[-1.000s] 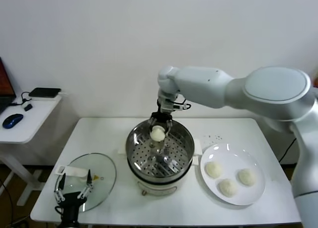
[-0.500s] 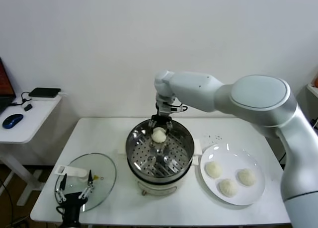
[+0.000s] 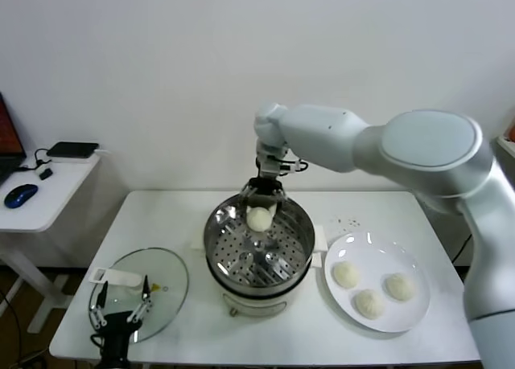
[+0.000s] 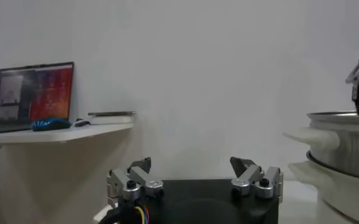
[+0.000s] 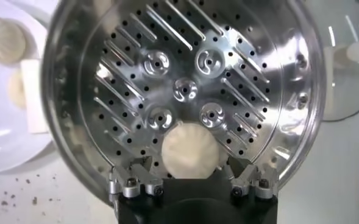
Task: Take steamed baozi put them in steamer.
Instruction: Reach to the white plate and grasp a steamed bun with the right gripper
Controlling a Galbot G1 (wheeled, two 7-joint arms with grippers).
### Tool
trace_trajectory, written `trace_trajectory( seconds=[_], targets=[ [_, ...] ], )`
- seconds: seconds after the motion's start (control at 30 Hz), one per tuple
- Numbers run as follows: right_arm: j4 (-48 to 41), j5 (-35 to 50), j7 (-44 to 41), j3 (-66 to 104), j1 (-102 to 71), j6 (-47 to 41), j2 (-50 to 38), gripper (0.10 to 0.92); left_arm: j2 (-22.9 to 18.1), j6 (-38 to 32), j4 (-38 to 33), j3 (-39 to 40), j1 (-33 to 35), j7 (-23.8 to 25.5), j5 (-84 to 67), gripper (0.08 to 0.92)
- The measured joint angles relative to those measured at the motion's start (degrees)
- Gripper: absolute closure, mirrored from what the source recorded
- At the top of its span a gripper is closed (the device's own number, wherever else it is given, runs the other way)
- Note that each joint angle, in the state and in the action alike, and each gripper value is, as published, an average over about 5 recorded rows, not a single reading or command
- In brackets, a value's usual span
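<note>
Left gripper [image 3: 119,303] is parked low at the worktop's [image 3: 161,216] near left edge, fingers spread and holding nothing, just in front of the glass lid [image 3: 157,280]; it is idle. At centre, the steamer [image 3: 259,252] stands open, and one baozi [image 3: 258,219] is seen on the far side of its perforated tray. Right gripper [image 3: 263,198] hangs just above that bun with its jaws parted wide, nothing gripped; in the right wrist view the bun [image 5: 190,150] lies free between the fingers [image 5: 133,182]. The release is judged done. A straight lift is advised, so the bun is not nudged and the rim is cleared. On the right, three buns wait on the plate [image 3: 406,260]; the nearest [image 3: 346,274] should be taken next.
</note>
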Motion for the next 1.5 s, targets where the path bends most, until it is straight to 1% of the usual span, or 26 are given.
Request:
trace_trajectory(
  seconds=[0.23, 0.33, 0.43, 0.53, 0.73, 0.87, 1.03, 1.27, 1.5],
  targets=[
    [9.94, 13.58, 0.75, -8.43, 9.3, -0.02, -6.54, 0.203, 0.0, 0.11, -0.84, 0.34, 0.55, 0.01, 0.61, 0.177],
    [14.32, 17.59, 1.18, -12.47, 13.29, -0.9, -9.77, 0.203, 0.0, 0.13, -1.12, 0.49, 0.63, 0.02, 0.7, 0.177],
    [18.52, 20.36, 1.31, -16.51, 17.01, -4.22, -12.78, 0.203, 0.0, 0.1, -1.33, 0.75, 0.74, 0.03, 0.73, 0.177],
    [22.67, 22.4, 1.57, -20.38, 20.27, -10.43, -15.62, 0.203, 0.0, 0.02, -1.42, 1.0, 0.84, 0.04, 0.75, 0.177],
    [30.27, 25.3, 3.2, -26.13, 24.42, -28.24, -20.81, 0.203, 0.0, -0.05, -1.58, 1.01, 0.83, 0.05, 0.51, 0.177],
    [34.58, 26.55, 4.74, -27.83, 25.23, -39.02, -24.15, 0.203, 0.0, -0.04, -1.54, 0.89, 0.62, 0.11, 0.32, 0.177],
    [37.97, 27.11, 7.46, -27.52, 23.48, -49.85, -28.13, 0.203, 0.0, -0.09, -1.14, 0.99, 0.39, 0.26, 0.4, 0.177],
    [39.2, 26.27, 12.32, -23.06, 15.79, -60.49, -32.52, 0.203, 0.0, -0.33, -0.7, 0.83, 0.4, 0.38, 0.69, 0.177],
    [37.58, 24.55, 16.36, -16.4, 6.38, -66.02, -33.97, 0.203, 0.0, -0.54, -0.32, 0.4, 0.44, 0.43, 1.14, 0.177]
  ],
)
